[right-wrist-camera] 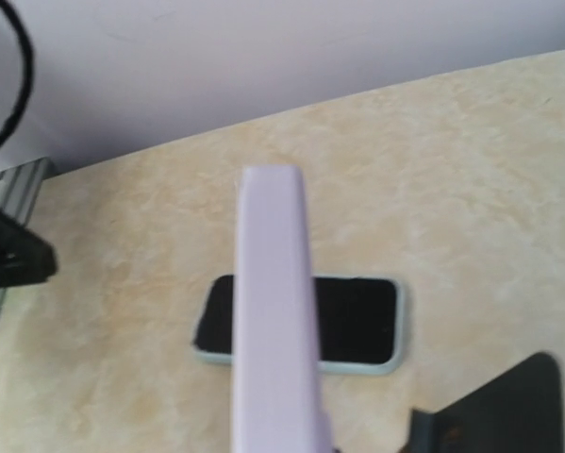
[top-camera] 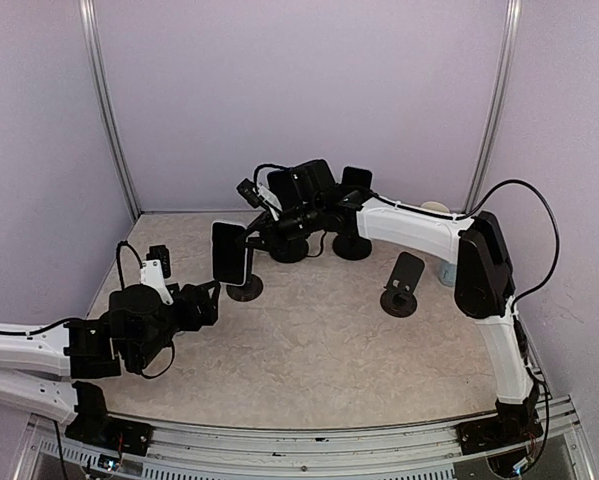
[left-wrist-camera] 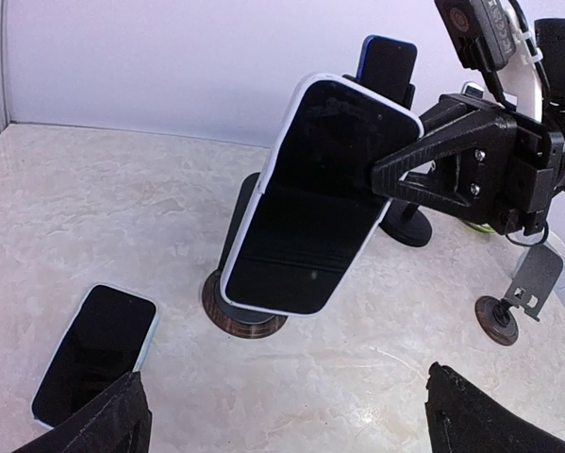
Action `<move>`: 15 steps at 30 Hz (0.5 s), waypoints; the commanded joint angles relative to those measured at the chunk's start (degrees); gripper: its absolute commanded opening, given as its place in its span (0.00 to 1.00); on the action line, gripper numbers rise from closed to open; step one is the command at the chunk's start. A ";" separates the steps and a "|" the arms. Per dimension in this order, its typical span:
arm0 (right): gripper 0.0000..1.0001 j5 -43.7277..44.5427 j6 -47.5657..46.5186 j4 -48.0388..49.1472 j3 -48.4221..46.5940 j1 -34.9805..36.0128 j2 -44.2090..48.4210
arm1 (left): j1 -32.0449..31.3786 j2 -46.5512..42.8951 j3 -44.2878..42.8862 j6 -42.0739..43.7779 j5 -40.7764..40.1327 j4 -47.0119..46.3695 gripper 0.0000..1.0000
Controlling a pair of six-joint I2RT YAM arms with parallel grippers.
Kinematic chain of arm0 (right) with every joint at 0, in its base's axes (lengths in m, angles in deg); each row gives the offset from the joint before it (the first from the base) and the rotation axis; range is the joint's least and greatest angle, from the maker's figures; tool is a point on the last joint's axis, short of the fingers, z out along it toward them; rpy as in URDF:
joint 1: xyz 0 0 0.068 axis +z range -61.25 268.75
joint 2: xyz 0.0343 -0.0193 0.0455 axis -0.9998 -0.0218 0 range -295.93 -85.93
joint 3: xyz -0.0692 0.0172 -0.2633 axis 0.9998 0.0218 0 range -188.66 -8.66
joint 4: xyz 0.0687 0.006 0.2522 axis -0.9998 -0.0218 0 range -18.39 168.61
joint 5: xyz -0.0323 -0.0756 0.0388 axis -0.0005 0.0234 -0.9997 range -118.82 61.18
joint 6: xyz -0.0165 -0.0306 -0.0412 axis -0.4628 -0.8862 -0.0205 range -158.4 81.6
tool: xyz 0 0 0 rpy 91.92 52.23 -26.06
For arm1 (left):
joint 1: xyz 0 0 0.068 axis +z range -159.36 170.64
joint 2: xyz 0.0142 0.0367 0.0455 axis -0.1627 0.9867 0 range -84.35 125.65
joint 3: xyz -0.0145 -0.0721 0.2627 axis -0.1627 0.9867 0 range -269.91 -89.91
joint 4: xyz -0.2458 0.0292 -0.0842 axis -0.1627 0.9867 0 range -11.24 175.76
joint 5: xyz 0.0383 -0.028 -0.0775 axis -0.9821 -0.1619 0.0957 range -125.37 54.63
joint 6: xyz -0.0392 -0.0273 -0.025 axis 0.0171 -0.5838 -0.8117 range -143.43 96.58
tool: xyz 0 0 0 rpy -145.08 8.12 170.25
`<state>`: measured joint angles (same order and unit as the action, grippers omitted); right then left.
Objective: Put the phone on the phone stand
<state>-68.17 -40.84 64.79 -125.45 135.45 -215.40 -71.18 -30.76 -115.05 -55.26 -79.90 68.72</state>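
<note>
The phone [left-wrist-camera: 310, 203], dark-screened in a pale lilac case, is tilted against the phone stand [left-wrist-camera: 246, 316], its lower edge just above the stand's round base. My right gripper [left-wrist-camera: 395, 175] is shut on the phone's right edge. From above, the phone [top-camera: 230, 252] stands upright over the stand [top-camera: 245, 290], with the right gripper [top-camera: 253, 238] reaching in from the right. The right wrist view shows the phone's edge [right-wrist-camera: 274, 321] running up the middle. My left gripper [left-wrist-camera: 291, 420] is open and raised, just left of the stand, holding nothing.
A second phone [left-wrist-camera: 98, 344] lies flat on the table left of the stand, also seen as the flat phone [right-wrist-camera: 353, 321]. A blue-cased phone [left-wrist-camera: 388, 64] sits on a stand at the back. An empty stand [top-camera: 403, 286] is to the right.
</note>
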 commanded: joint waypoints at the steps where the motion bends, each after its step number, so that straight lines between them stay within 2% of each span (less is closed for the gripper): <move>1: 0.00 1.23 -1.87 2.55 -4.15 -0.43 -1.73 | -0.23 -1.63 1.03 -3.15 -2.22 4.12 0.99; 15: 0.00 5.86 -2.21 3.85 -6.17 -1.78 -4.43 | -0.32 -1.50 2.20 -5.42 -2.48 5.83 0.99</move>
<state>-63.19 -42.26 64.92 -128.86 134.42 -219.40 -71.18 -32.03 -113.85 -59.61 -81.32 73.85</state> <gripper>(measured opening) 0.108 0.987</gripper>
